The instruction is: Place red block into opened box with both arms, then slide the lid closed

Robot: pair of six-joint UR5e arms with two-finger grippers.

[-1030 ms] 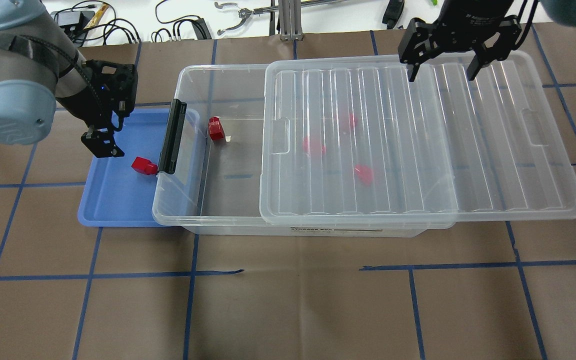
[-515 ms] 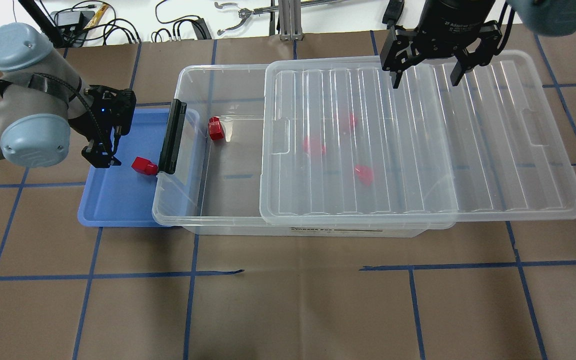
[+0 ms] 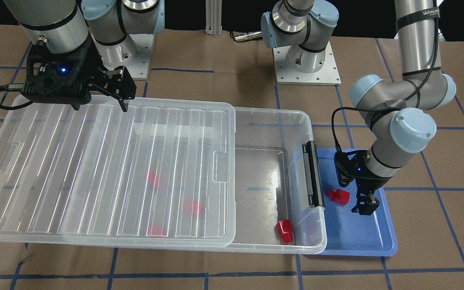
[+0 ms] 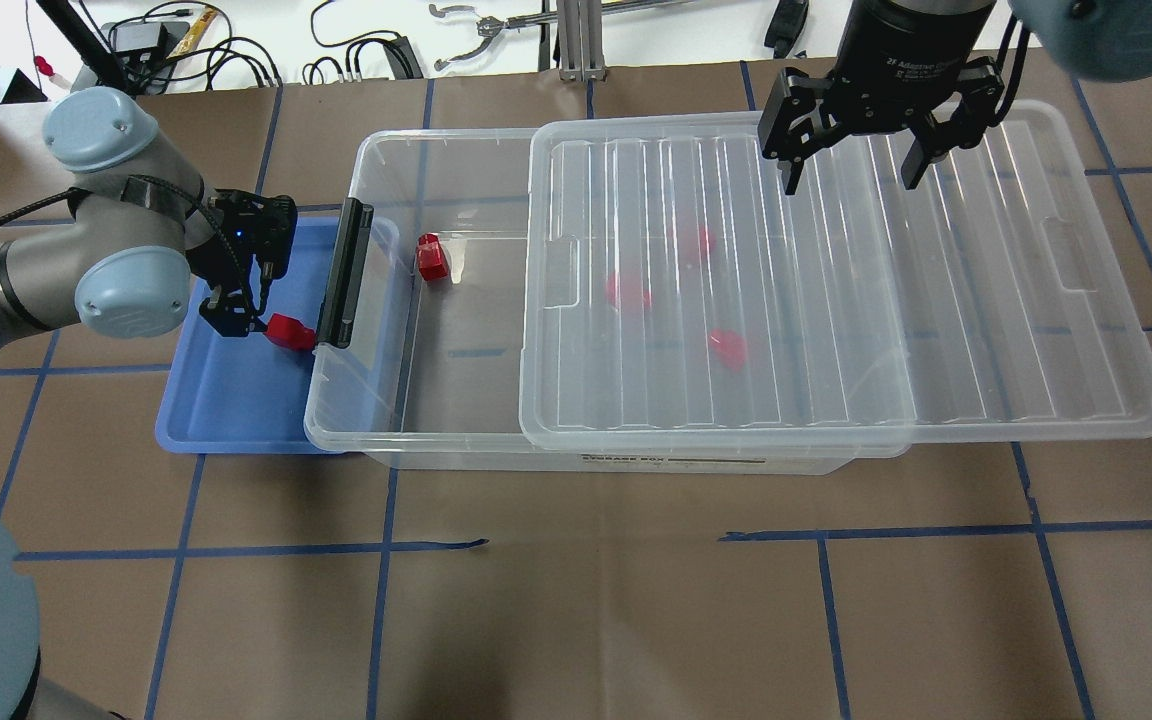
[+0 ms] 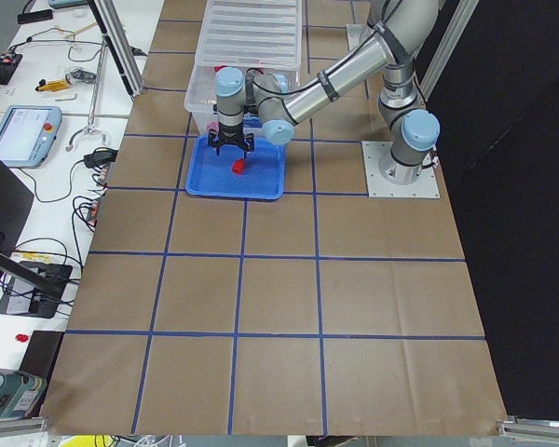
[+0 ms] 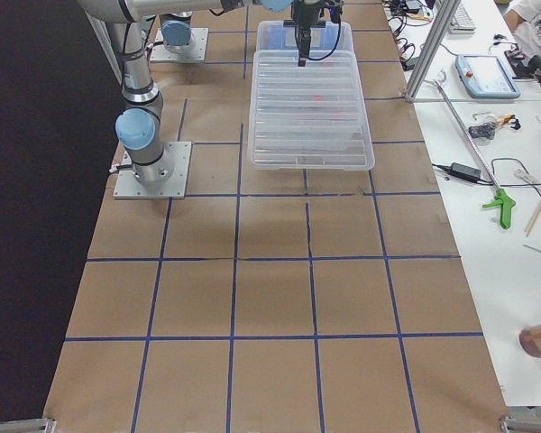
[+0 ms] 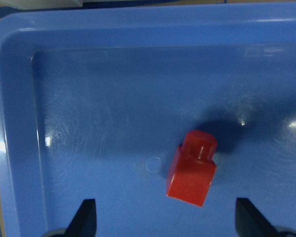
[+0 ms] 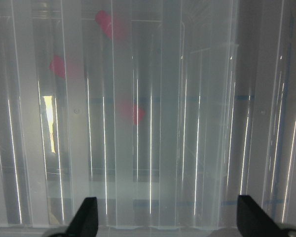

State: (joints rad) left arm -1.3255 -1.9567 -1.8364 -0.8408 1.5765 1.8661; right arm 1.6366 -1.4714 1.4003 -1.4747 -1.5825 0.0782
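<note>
A red block lies on its side in the blue tray, close to the box's black clip bar. My left gripper hangs open low over the tray, just beside the block and not touching it. The clear box is partly covered by the ribbed lid, which is slid toward the right. My right gripper is open above the lid's far edge and holds nothing.
Another red block lies on its side in the uncovered end of the box, and three more show blurred through the lid. The tray's right side is tucked under the box's rim. Cables and tools lie beyond the table's far edge.
My left gripper has moved down toward the tray, close up to the red block. My right gripper has shifted a little left above the lid. Blocks, box and lid have stayed put.
</note>
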